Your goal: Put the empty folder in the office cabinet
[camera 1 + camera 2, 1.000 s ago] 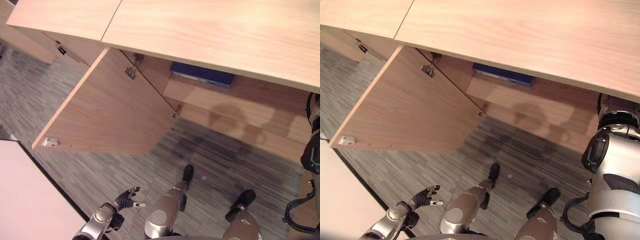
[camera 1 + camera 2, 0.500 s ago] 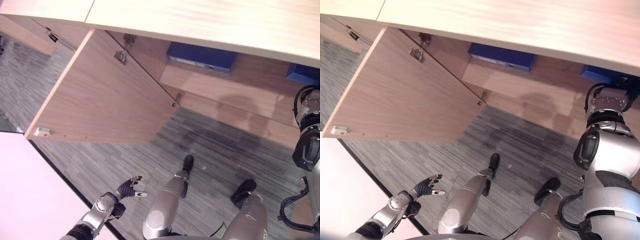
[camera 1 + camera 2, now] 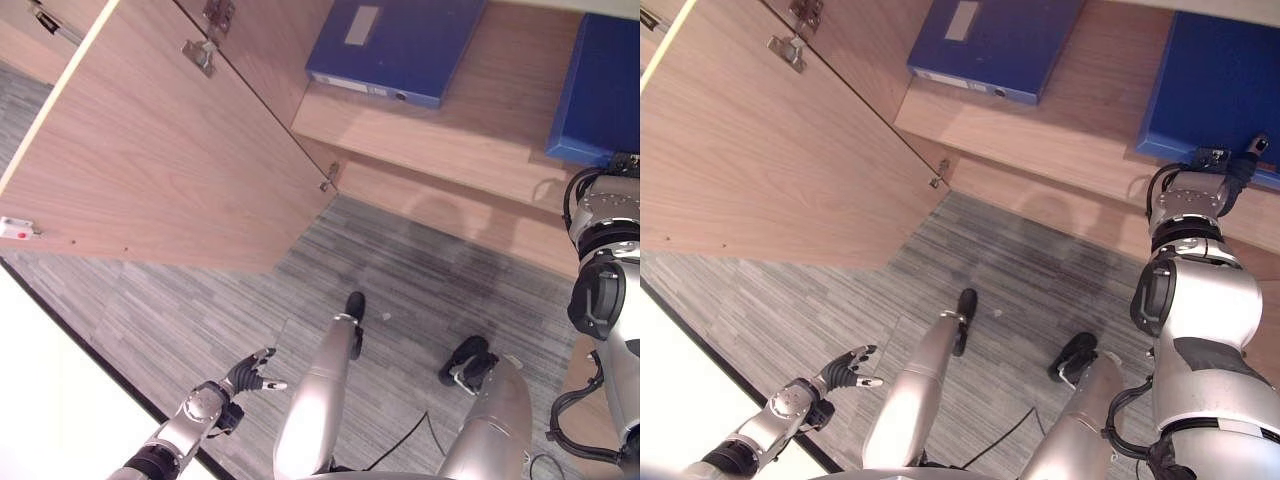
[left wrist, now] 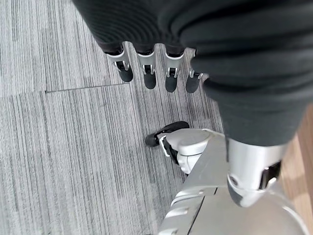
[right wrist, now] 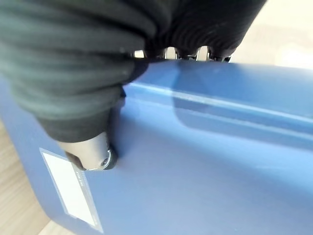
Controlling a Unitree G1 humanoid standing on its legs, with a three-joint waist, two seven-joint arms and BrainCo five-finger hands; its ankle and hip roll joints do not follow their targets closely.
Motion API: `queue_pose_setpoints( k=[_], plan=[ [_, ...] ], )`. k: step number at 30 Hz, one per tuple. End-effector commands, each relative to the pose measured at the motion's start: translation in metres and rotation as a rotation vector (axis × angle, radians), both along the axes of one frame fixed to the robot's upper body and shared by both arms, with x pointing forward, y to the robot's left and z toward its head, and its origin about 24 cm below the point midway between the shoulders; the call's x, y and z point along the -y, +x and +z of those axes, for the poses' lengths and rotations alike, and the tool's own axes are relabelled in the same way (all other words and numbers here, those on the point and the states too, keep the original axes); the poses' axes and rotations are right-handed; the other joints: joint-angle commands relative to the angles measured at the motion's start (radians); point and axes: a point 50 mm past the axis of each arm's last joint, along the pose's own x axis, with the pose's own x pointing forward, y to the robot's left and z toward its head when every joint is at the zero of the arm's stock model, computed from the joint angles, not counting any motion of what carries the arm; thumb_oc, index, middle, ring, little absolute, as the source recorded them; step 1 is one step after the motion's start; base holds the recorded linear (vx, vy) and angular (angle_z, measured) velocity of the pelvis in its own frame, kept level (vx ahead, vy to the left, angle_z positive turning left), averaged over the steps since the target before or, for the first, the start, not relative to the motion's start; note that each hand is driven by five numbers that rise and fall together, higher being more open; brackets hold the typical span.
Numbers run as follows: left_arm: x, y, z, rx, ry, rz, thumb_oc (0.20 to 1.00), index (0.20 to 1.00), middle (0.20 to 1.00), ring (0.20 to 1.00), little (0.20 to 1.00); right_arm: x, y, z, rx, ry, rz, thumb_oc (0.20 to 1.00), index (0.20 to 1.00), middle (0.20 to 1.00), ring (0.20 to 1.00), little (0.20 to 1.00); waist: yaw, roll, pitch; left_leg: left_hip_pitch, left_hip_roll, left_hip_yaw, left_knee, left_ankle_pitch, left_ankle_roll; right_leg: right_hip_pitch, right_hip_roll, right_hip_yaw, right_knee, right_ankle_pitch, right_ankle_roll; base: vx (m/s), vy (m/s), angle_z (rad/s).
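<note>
A blue folder [image 3: 1215, 85] with a white label lies flat on the wooden shelf [image 3: 480, 130] of the open cabinet, at the right. My right hand [image 3: 1223, 163] is on its near edge. In the right wrist view the thumb [image 5: 93, 154] presses the folder's face [image 5: 220, 161] while the fingers curl over its edge. A second blue folder [image 3: 395, 45] lies further left on the same shelf. Low down at the left, my left hand [image 3: 250, 375] hangs open above the carpet, its fingers [image 4: 149, 73] straight and holding nothing.
The cabinet door [image 3: 160, 150] stands swung wide open to the left, with hinges at its inner edge. A white table top [image 3: 40, 400] fills the lower left corner. Grey striped carpet [image 3: 420, 280] lies in front of the cabinet.
The whole view has shifted, so more of the shelf's inside shows. The right arm and the blue folder have come forward onto the shelf. The left hand has stayed low.
</note>
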Motion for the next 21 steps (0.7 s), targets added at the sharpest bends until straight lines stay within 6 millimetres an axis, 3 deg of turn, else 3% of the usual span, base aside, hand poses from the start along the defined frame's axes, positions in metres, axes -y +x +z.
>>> queue_pose_setpoints(
  k=[1, 9, 15, 16, 17, 21],
  plan=[
    [-0.028, -0.001, 0.005, -0.001, 0.054, 0.060, 1.000, 1.000, 1.000, 1.000, 1.000, 0.007, -0.004, 0.047, 0.155, -0.098, -0.032, 0.200, 0.200, 0.200, 0.200, 0.200, 0.017, -0.014, -0.027, 0.049, 0.051, 0.022, 0.061, -0.183, 0.023, 0.040, 0.029, 0.055, -0.019, -0.107, 0.125, 0.00, 0.000, 0.00],
    [-0.039, -0.010, 0.004, -0.020, 0.071, 0.077, 1.000, 1.000, 1.000, 1.000, 1.000, 0.015, -0.010, 0.072, 0.136, -0.241, -0.039, 0.200, 0.200, 0.200, 0.200, 0.200, 0.026, -0.011, -0.042, 0.049, 0.046, 0.017, 0.013, -0.163, 0.015, 0.030, 0.033, 0.054, -0.029, -0.106, 0.126, 0.02, -0.022, 0.01],
    [-0.042, -0.013, 0.005, -0.025, 0.083, 0.057, 1.000, 1.000, 1.000, 1.000, 1.000, 0.010, -0.015, 0.115, 0.198, -0.352, -0.061, 0.200, 0.200, 0.200, 0.200, 0.200, 0.035, -0.006, -0.046, 0.059, 0.040, 0.014, -0.052, -0.131, 0.005, 0.026, 0.034, 0.050, -0.046, -0.100, 0.131, 0.02, -0.030, 0.03],
    [-0.044, -0.014, 0.005, -0.024, 0.086, 0.066, 1.000, 1.000, 1.000, 1.000, 1.000, 0.003, -0.018, 0.137, 0.239, -0.405, -0.070, 0.200, 0.200, 0.200, 0.200, 0.200, 0.035, -0.005, -0.046, 0.056, 0.038, 0.013, -0.074, -0.119, 0.002, 0.016, 0.032, 0.049, -0.049, -0.096, 0.133, 0.01, -0.025, 0.05],
    [-0.043, -0.013, 0.006, -0.022, 0.083, 0.067, 1.000, 1.000, 1.000, 1.000, 1.000, 0.002, -0.018, 0.138, 0.239, -0.408, -0.071, 0.200, 0.200, 0.200, 0.200, 0.200, 0.034, -0.004, -0.046, 0.056, 0.038, 0.013, -0.077, -0.117, 0.002, 0.015, 0.032, 0.049, -0.050, -0.095, 0.134, 0.00, -0.031, 0.05],
    [-0.044, -0.015, 0.007, -0.026, 0.079, 0.053, 1.000, 1.000, 1.000, 1.000, 1.000, 0.011, -0.033, 0.169, 0.257, -0.486, -0.115, 0.200, 0.200, 0.200, 0.200, 0.200, 0.039, 0.003, -0.054, 0.047, 0.034, 0.012, -0.106, -0.100, -0.005, -0.004, 0.019, 0.046, -0.047, -0.093, 0.138, 0.01, -0.012, 0.08]
  ],
)
